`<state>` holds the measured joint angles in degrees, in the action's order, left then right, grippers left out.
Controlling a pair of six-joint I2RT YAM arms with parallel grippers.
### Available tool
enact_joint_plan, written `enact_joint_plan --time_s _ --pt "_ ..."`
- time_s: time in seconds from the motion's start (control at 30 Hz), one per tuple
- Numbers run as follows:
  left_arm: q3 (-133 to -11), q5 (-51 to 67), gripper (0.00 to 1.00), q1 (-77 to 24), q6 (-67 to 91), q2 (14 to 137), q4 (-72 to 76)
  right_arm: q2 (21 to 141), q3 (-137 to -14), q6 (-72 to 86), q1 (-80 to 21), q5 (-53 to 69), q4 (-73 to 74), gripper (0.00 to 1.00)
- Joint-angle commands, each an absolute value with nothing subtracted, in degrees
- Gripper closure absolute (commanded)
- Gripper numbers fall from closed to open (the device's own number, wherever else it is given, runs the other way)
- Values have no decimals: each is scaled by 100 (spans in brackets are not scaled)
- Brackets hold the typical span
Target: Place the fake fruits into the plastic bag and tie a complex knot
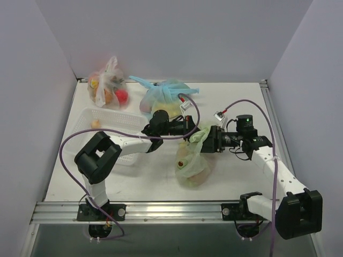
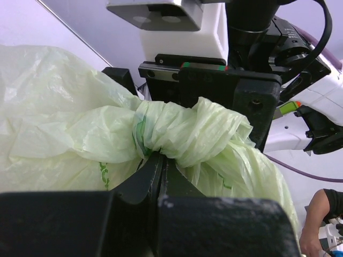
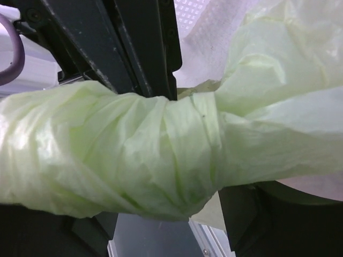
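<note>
Left gripper (image 2: 158, 170) clamped on the one plastic bag (image 1: 193, 167) below its single knot (image 2: 179, 128); right gripper (image 1: 208, 141) astride, grip untellable. One blue bag (image 1: 163, 94) at 11 o'clock, one clear bag (image 1: 107, 85) at 10.

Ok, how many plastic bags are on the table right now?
3: a clear bag at the back left, a light blue knotted bag at back centre, and the pale green bag mid-table, right of the white basket. None seems hidden.

Pale green between black claws

The plastic bag (image 2: 177, 134) is translucent pale green with small darker green print, between the black left claw (image 2: 159, 163) and the black right claw (image 1: 204, 139). Beyond the claws sit a light blue bag (image 1: 166, 92) and a clear bag (image 1: 110, 85) showing orange and red. The tabletop (image 1: 241, 101) is white.
</note>
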<state>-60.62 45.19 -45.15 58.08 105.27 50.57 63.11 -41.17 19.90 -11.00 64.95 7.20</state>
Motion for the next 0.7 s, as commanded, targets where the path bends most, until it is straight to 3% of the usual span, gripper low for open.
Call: enact_joint_plan --time_s 0.0,0.17,0.43,0.5,0.6,0.63,0.67 --pt "-6276 4412 100 -4465 5906 10485 5555 6233 -4586 1724 -1108 6636 991 33" --pt "-6065 4438 100 -4412 5889 10362 5555 5924 -5185 557 -371 6819 2457 0" --pt "-6012 4456 100 -4377 5854 10336 5555 5889 -5721 -966 606 7075 4190 2" --pt "-6012 4465 100 -4377 5854 10327 5555 5932 -5748 -1063 921 7311 4263 6" --pt "-5986 4482 100 -4377 5854 10310 5546 6178 -5739 -1002 1308 7716 4132 35" --pt "-5959 4500 100 -4377 5854 10318 5546 6266 -5713 -610 1327 7699 3696 52" --pt "-5950 4491 100 -4377 5836 10318 5546 6319 -5678 -328 1336 7656 3413 61"
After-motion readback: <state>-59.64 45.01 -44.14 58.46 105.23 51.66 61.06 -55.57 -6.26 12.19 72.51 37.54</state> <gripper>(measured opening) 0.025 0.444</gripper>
